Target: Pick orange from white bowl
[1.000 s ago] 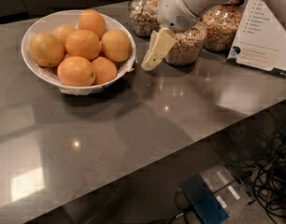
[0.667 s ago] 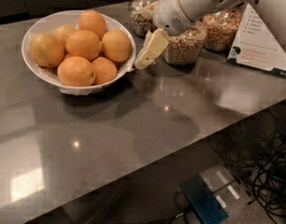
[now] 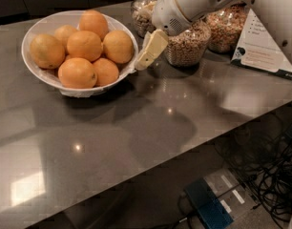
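Observation:
The white bowl stands at the back left of the grey table and holds several oranges piled together. The yellow-orange orange lies at the bowl's right side, next to deeper-orange ones and a duller yellow one at the left. My gripper hangs from the white arm at the top right, pointing down and left. Its tip is just outside the bowl's right rim, close to the rightmost orange. It holds nothing that I can see.
Three glass jars of cereal stand right behind the gripper. A printed card stands at the right. The table's front edge runs diagonally, with cables and a blue device on the floor below.
The gripper has moved left and slightly down, from in front of the cereal jar to the bowl's right rim. The bowl and oranges have not moved.

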